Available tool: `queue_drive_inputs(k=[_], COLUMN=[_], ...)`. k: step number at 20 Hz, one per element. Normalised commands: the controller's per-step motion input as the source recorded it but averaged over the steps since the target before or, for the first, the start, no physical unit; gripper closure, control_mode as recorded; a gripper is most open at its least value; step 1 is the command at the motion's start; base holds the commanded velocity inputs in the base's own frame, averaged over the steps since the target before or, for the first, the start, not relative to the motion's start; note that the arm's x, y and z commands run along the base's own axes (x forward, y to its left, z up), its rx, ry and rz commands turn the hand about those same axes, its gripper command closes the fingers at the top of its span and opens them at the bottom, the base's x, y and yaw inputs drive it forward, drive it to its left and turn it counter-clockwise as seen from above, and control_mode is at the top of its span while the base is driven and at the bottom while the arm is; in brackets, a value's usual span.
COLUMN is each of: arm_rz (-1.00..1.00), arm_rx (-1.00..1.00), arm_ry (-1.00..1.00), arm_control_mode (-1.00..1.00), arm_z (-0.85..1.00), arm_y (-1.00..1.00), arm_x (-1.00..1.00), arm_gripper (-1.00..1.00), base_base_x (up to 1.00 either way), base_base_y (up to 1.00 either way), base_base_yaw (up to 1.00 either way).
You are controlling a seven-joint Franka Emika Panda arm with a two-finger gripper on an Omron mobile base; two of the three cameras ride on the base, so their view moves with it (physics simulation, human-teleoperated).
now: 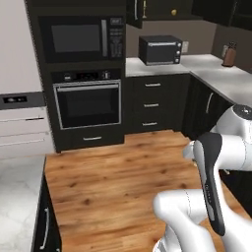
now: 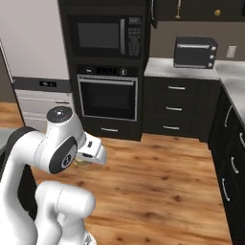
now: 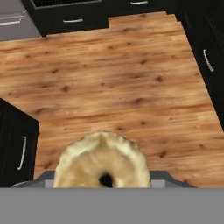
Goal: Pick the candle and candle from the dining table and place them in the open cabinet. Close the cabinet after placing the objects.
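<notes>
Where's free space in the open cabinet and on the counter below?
Cabinet shelf: bare between the brass candlestick and the round yellow object. Counter: bare from the toaster oven to the knife block. The stubby candle should fit either.

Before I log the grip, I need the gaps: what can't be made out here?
Hand view: fingertips, behind the stubby candle.
Left base view: cabinet contents, too small, cut by top edge.
Left base view: dining table, cut off by the left edge.
</notes>
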Motion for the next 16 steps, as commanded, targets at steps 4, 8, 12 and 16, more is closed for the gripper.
queue_drive_inputs(k=[4, 8, 12, 16], arm_rz=[0.0, 0.0, 0.0, 0.0], arm_rx=[0.0, 0.0, 0.0, 0.0], arm_ry=[0.0, 0.0, 0.0, 0.0], arm_control_mode=[1.0, 1.0, 1.0, 1.0], arm_z=[0.0, 0.0, 0.0, 0.0], arm_y=[0.0, 0.0, 0.0, 0.0], arm_x=[0.0, 0.0, 0.0, 0.0], arm_gripper=[1.0, 1.0, 1.0, 1.0], base_base_x=[0.56, 0.56, 0.55, 0.59], base_base_y=[-0.31, -0.35, -0.4, -0.38], base_base_yaw=[-0.11, -0.11, -0.1, -0.09])
